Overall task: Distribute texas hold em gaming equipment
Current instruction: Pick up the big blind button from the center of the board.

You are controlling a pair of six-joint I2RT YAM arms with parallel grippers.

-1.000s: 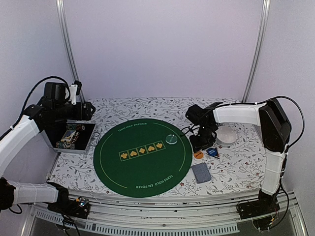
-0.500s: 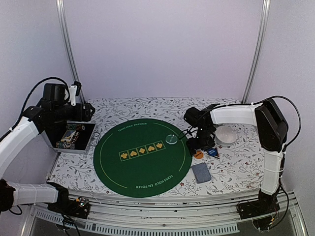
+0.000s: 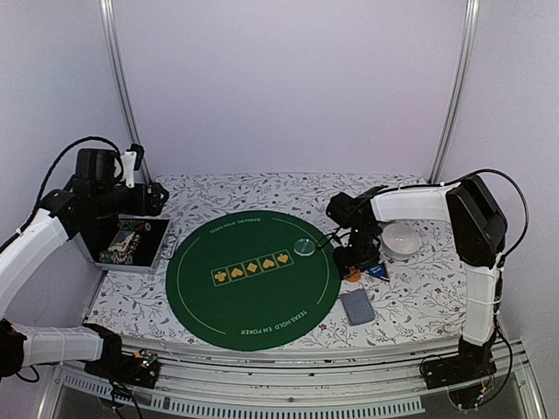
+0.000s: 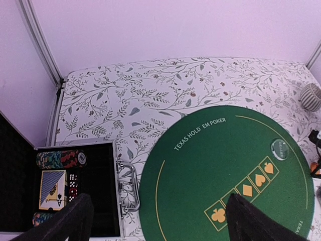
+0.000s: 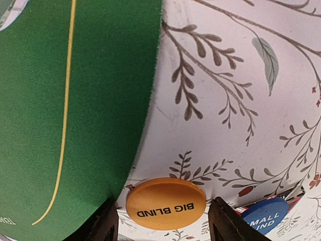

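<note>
The orange BIG BLIND button (image 5: pixel 165 203) lies flat on the floral cloth just off the green mat's edge (image 5: pixel 50 100). My right gripper (image 5: pixel 163 223) is open and low over it, one finger on each side, the right finger almost touching. Next to it the blue small-blind button (image 5: pixel 266 221) lies on a red-striped marker. In the top view the clear disc (image 3: pixel 304 247) rests on the mat and the grey-blue card deck (image 3: pixel 356 306) lies nearer the front. My left gripper (image 4: pixel 158 223) hangs open, holding nothing, high over the mat's left edge.
An open metal case (image 4: pixel 118 196) at the left holds chip stacks (image 4: pixel 60 158), cards and dice. A white bowl (image 3: pixel 402 240) stands right of my right gripper. A ribbed grey cup (image 4: pixel 312 97) sits at the far right. Frame posts rise at both back corners.
My right arm has shifted a little to the left and settled over the orange button, its jaws changing width. The left arm has not moved.
</note>
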